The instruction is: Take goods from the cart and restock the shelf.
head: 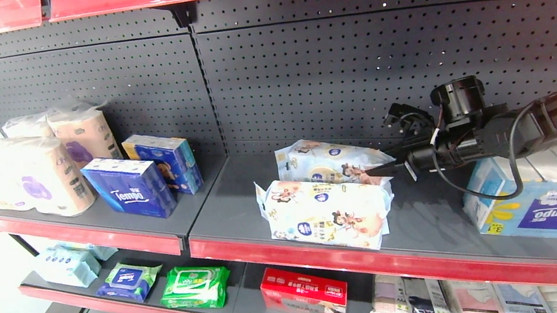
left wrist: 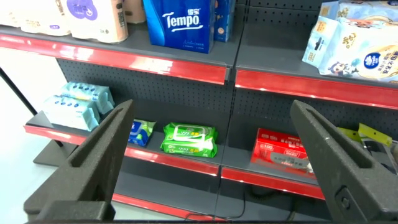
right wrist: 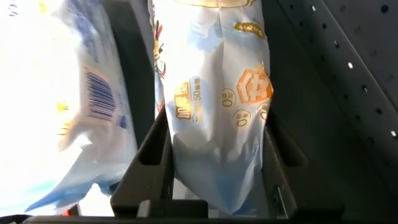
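Two pale soft tissue packs with cartoon prints lie on the middle shelf (head: 432, 222). The front pack (head: 325, 213) rests near the red shelf edge, and the rear pack (head: 324, 163) lies just behind it. My right gripper (head: 382, 168) reaches in from the right and is shut on the right end of the rear pack (right wrist: 217, 93), one finger pressed on each side. In that wrist view the front pack (right wrist: 68, 106) sits beside it. My left gripper (left wrist: 211, 106) hangs open with nothing in it, facing the lower shelves.
Blue tissue packs (head: 131, 187) and wrapped toilet rolls (head: 39, 178) fill the shelf's left bay. A large flowered tissue pack (head: 550, 199) sits under my right arm. Below are green wipes (head: 196, 286) and a red box (head: 304, 293). The pegboard wall stands close behind.
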`<state>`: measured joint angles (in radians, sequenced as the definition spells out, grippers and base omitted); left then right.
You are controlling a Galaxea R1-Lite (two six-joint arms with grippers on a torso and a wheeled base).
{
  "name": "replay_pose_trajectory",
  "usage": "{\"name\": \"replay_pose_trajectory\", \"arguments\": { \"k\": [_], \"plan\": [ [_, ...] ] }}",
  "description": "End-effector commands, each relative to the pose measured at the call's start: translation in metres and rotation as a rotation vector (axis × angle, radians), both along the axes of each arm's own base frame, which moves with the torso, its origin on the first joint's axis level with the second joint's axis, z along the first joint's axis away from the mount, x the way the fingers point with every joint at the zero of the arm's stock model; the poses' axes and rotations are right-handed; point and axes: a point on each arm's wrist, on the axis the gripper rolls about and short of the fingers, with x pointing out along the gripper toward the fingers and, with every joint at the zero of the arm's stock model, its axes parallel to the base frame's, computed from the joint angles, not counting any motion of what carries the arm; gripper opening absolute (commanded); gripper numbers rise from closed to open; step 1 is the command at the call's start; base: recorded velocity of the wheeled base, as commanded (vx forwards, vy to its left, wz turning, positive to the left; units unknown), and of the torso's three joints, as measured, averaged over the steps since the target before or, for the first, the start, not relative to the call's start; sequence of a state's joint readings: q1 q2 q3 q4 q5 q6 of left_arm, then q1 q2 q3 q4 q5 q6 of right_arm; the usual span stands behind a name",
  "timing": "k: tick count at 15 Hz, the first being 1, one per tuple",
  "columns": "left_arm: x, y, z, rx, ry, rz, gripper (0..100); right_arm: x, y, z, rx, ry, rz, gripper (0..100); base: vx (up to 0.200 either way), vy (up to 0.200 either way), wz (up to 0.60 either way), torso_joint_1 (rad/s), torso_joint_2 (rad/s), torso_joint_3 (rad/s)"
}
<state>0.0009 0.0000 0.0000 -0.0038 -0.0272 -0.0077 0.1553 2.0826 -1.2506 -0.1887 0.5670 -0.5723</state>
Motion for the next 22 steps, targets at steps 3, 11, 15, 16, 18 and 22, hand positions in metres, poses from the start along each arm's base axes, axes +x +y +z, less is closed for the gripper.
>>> {"name": "replay_pose_trajectory", "arguments": {
  "k": [3,11,15,16,18,22],
  "plan": [
    [0.0000,0.0000,0.0001,-0.002,-0.001,0.000,100,0.0000,-0.0001,-0.0006,0.011,-0.006,0.033,0,0.000,0.000,0.00,0.000,0.00,0.000],
    [0.0000,0.0000,0.0001,-0.002,-0.001,0.000,100,-0.0023,-0.0016,-0.0041,0.010,-0.015,0.083,0,0.000,0.000,0.00,0.000,0.00,0.000],
    [0.0000,0.0000,0.0001,0.000,-0.001,0.000,100,-0.0008,-0.0058,-0.0040,0.006,-0.016,0.064,0,0.000,0.000,0.00,0.000,0.00,0.000],
    [0.0000,0.0000,0.0001,-0.002,-0.001,0.000,100,-0.0006,-0.0058,-0.0036,0.007,-0.017,0.063,0,0.000,0.000,0.00,0.000,0.00,0.000],
    [0.0000,0.0000,-0.0001,0.000,0.001,0.000,100,-0.0014,-0.0060,-0.0042,0.002,-0.017,0.063,0,0.000,0.000,0.00,0.000,0.00,0.000],
    [0.0000,0.0000,0.0001,0.000,-0.001,0.000,100,-0.0021,-0.0036,-0.0056,0.002,-0.012,0.068,0,0.000,0.000,0.00,0.000,0.00,0.000]
  ]
}}
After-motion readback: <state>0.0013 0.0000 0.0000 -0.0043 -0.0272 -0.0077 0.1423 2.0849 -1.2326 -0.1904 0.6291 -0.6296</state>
